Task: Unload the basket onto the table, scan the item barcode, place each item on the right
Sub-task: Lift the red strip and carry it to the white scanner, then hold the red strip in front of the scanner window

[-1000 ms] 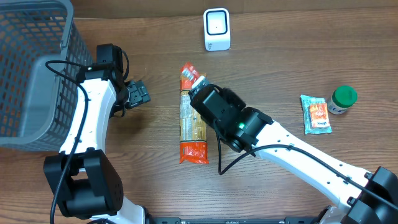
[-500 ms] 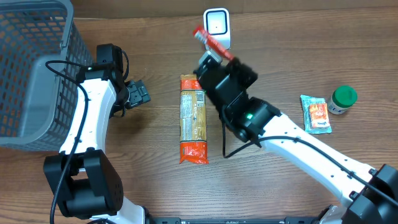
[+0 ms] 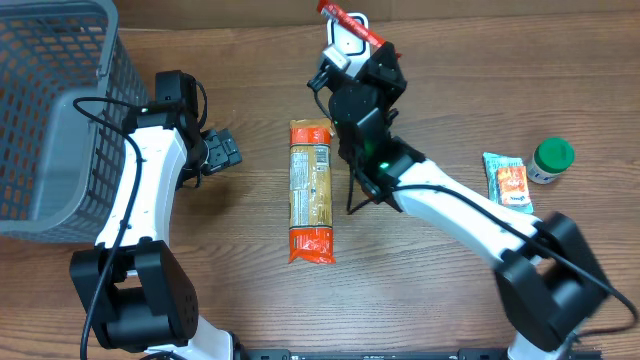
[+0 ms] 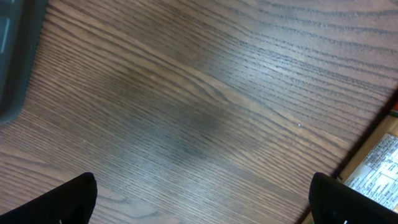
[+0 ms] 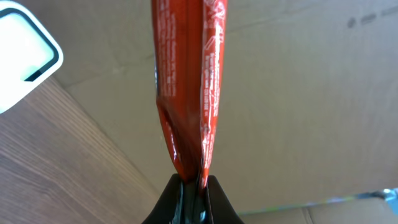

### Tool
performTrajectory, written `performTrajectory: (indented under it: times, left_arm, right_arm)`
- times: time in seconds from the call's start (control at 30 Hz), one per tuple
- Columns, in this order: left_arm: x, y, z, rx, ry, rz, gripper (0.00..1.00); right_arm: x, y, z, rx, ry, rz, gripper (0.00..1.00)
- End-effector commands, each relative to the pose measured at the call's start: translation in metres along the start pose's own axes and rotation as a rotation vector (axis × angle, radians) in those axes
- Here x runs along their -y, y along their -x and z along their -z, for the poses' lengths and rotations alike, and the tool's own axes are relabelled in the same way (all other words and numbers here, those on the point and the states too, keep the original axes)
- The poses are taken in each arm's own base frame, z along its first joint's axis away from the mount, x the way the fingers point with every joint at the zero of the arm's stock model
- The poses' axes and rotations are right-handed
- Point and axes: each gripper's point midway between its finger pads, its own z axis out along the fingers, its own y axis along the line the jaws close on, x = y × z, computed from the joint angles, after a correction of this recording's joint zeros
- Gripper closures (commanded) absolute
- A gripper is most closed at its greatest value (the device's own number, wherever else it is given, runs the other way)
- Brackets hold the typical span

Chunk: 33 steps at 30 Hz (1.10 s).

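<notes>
Overhead: the right gripper (image 3: 343, 48) is raised at twelve o'clock of the brown wooden table (image 3: 250, 260), clenched on the lower end of a slim red foil packet (image 3: 349, 20). The packet slants across the small white box-shaped scanner (image 3: 346, 38) – only part of the scanner's face shows behind it. At the centre lies a long pasta packet with orange ends (image 3: 311, 190), flat, running twelve to six. Out at three o'clock are a green-and-orange snack pouch (image 3: 508, 183) and, just beside it, a small jar with a green lid (image 3: 551, 158). A grey mesh basket (image 3: 50, 100) fills the nine-to-eleven side. The left gripper (image 3: 222, 150) hangs at nine o'clock of the pasta packet, apart from it.

Left wrist: this view shows what the overhead blurs – the two black fingertips (image 4: 68, 199) stand wide apart, released, with nothing but bare wood grain between them. A corner of the pasta packet's printed label peeks in at four o'clock, and the basket's dark edge at ten.

Right wrist: the red packet rises straight up the frame from the pinched black jaws at six o'clock. It is glossy and creased, narrowing where it is gripped, with fine white print along its length that is too small to read. The scanner's rounded white corner sits at ten o'clock, off to the side of the packet. Brown cardboard (image 5: 298, 93) fills the background, seen from above only as a strip along the top edge.
</notes>
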Motion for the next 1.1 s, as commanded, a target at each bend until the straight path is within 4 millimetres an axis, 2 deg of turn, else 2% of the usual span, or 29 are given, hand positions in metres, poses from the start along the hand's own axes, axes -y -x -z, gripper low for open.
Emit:
performTrajectory:
  times: [0.0, 0.17, 0.33, 0.47, 0.6, 0.73, 0.93, 1.07]
  left_arm:
    - [0.000, 0.003, 0.003, 0.014, 0.004, -0.013, 0.00]
    - [0.000, 0.003, 0.003, 0.014, 0.004, -0.013, 0.00]
    - [0.000, 0.003, 0.003, 0.014, 0.004, -0.013, 0.00]
    - [0.000, 0.003, 0.003, 0.015, 0.004, -0.013, 0.00]
    - [0.000, 0.003, 0.003, 0.014, 0.004, -0.013, 0.00]
    - [0.000, 0.003, 0.003, 0.014, 0.004, -0.013, 0.00]
    - [0.000, 0.003, 0.003, 0.014, 0.004, -0.013, 0.00]
    - [0.000, 0.003, 0.003, 0.014, 0.004, -0.013, 0.00]
  right_arm:
    - [-0.019, -0.003, -0.014, -0.025, -0.030, 0.125, 0.97]
    - [-0.043, -0.008, -0.033, -0.029, -0.078, 0.126, 0.96]
    - [-0.073, -0.021, -0.052, -0.039, -0.086, 0.193, 0.96]
    - [-0.090, -0.033, -0.073, -0.067, -0.096, 0.268, 0.97]
    - [-0.089, -0.036, -0.092, -0.086, -0.124, 0.271, 0.97]
    - [-0.080, -0.023, -0.106, -0.065, -0.150, 0.235, 0.97]
    - [-0.079, 0.003, -0.120, -0.020, -0.133, 0.250, 0.97]
    - [-0.083, 0.005, -0.125, -0.028, -0.140, 0.242, 0.97]
